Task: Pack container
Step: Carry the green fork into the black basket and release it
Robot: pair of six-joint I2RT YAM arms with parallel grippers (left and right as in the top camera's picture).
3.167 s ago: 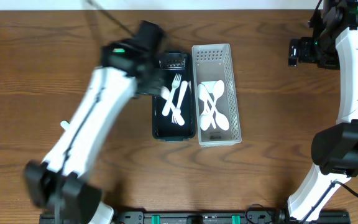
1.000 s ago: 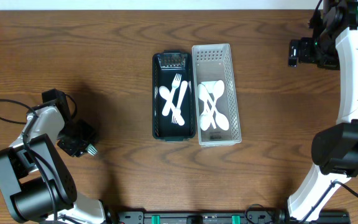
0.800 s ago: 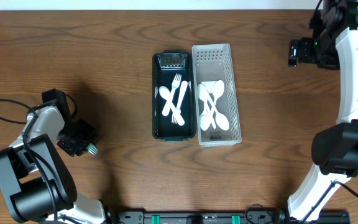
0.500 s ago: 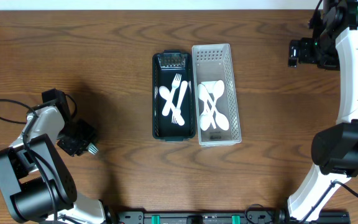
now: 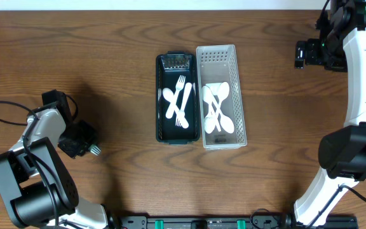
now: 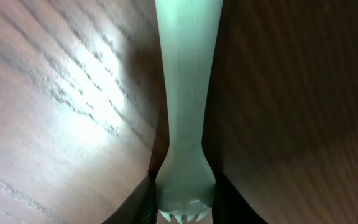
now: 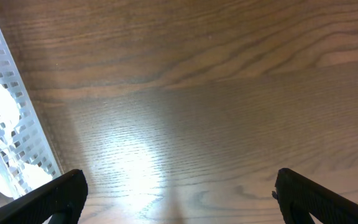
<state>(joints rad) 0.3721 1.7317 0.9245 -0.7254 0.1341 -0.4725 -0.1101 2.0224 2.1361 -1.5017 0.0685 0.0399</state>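
Closest to the near edge of the worktop (image 5: 132, 178), toward its left edge, the left end effector (image 5: 86, 146) sits low over the wood, pinching a white plastic fork (image 5: 94, 151) whose tines poke out toward the near right. The left wrist view confirms the grip: the fork's handle runs straight down the frame, and the dark fingers (image 6: 135, 205) press against either side of its neck just above the tines, with the wood grain close behind. A black cable (image 5: 5, 107) loops over the worktop beside the left arm, next to the left edge. Farther in, around the middle of the worktop, two long containers lie side by side with their long walls touching. The black tray (image 5: 160, 102) is on the left and holds white cutlery (image 5: 180, 102) laid crosswise, with fork tines visible toward its far end. The white perforated basket (image 5: 237, 95) is on the right and holds white spoons (image 5: 218, 108) with their handles crossing. Both containers are well apart from the held fork. Farthest off, near the far right corner, the right end effector (image 5: 302, 54) hangs above bare wood with its fingers (image 7: 55, 196) spread wide and nothing between them; its wrist view catches an edge of the basket at the left of the frame.
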